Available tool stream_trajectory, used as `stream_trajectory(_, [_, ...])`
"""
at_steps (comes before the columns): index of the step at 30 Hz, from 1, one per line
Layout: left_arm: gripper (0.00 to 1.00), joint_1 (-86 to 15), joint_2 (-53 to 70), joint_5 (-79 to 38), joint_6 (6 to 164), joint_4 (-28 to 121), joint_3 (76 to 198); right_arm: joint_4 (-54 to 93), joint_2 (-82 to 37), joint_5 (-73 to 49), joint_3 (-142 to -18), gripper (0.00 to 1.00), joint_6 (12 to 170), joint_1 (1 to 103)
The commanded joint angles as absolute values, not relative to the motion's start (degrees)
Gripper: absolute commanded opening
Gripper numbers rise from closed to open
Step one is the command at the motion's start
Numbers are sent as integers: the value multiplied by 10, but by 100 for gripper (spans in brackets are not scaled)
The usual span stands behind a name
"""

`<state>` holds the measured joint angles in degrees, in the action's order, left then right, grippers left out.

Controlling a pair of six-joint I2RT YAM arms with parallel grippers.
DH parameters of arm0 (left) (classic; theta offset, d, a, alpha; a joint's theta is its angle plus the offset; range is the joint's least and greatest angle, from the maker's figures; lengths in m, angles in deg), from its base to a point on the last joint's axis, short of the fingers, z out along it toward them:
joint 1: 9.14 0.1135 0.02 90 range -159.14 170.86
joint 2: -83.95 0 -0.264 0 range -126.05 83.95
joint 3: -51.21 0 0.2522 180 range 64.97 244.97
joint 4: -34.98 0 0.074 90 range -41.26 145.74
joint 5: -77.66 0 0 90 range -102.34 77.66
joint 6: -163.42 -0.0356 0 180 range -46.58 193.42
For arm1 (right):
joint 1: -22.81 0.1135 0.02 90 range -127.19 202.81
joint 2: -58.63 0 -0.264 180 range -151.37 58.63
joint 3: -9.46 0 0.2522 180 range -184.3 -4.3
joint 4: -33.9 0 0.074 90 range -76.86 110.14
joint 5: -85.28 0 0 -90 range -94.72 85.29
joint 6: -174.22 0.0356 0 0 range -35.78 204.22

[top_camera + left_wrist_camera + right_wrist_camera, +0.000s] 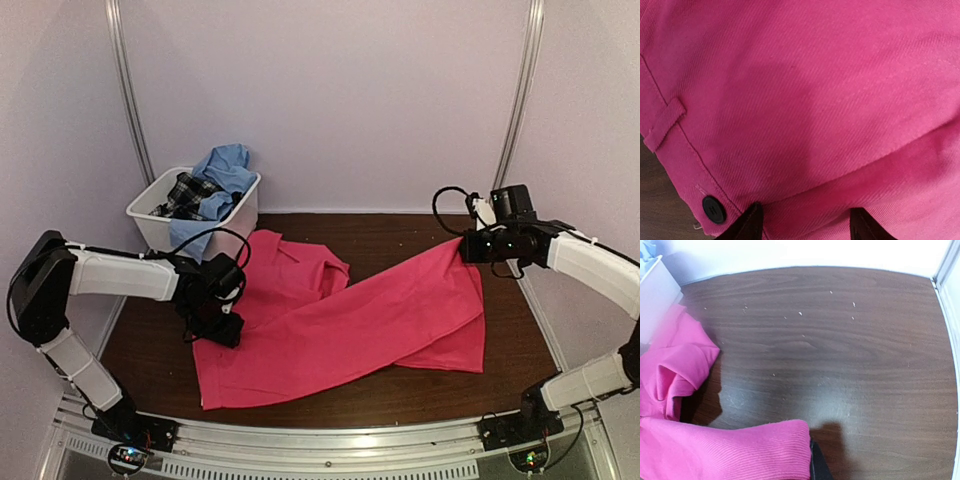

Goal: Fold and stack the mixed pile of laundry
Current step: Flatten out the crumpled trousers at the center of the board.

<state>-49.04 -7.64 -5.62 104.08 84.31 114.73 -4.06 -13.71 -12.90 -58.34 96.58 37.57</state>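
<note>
The bright pink-red cloth garment lies spread on the dark wooden desk, its left part under the left end effector, its far corner at the right end effector. Behind the left end effector stands the white plastic tub, holding the light blue collared shirt and black-and-white plaid garment

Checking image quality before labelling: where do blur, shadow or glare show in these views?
Top external: evenly lit, sharp. Left wrist: a dark shadow crosses the pink cloth, weave sharp. Right wrist: tub at the left edge blurred, pale sheen on the table, wall at the top washed out white.
</note>
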Motion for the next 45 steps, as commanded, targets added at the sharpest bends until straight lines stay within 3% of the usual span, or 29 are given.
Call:
stream_trajectory(1, [60, -414, -77, -30, 1073, 852, 1118, -54, -154, -176, -631, 0, 936, 382])
stream_trajectory(3, [60, -376, -61, -19, 1073, 859, 1107, -58, -178, -228, -629, 4, 931, 408])
stream_trajectory(5, [60, -347, -42, 8, 1073, 877, 1108, -61, -189, -256, -618, 15, 931, 444])
stream_trajectory(6, [60, -332, -32, 22, 1073, 888, 1110, -63, -193, -269, -612, 26, 931, 453])
stream_trajectory(9, [61, -293, 6, 50, 1075, 911, 1116, -60, -182, -289, -589, 79, 947, 456])
stream_trajectory(10, [65, -285, 19, 55, 1076, 916, 1119, -56, -170, -284, -579, 91, 954, 455])
stream_trajectory(12, [71, -270, 43, 85, 1086, 944, 1132, -52, -144, -269, -561, 99, 965, 448])
stream_trajectory(16, [79, -229, 103, 106, 1078, 963, 1153, -71, -118, -239, -527, 100, 990, 438])
stream_trajectory(20, [78, -238, 101, -25, 1029, 919, 1172, -70, -102, -222, -478, 100, 1042, 437])
stream_trajectory(25, [77, -361, 12, -23, 1024, 914, 1197, -70, -51, -182, -427, 100, 1102, 430])
stream_trajectory(32, [69, -445, -74, -65, 1061, 858, 1173, 16, -42, -282, -354, 91, 1141, 428])
stream_trajectory(36, [69, -428, -94, -47, 1085, 861, 1146, 55, -110, -303, -347, 89, 1139, 428])
stream_trajectory(45, [70, -257, -8, -42, 1113, 841, 1055, 52, -183, -283, -342, 91, 1142, 377])
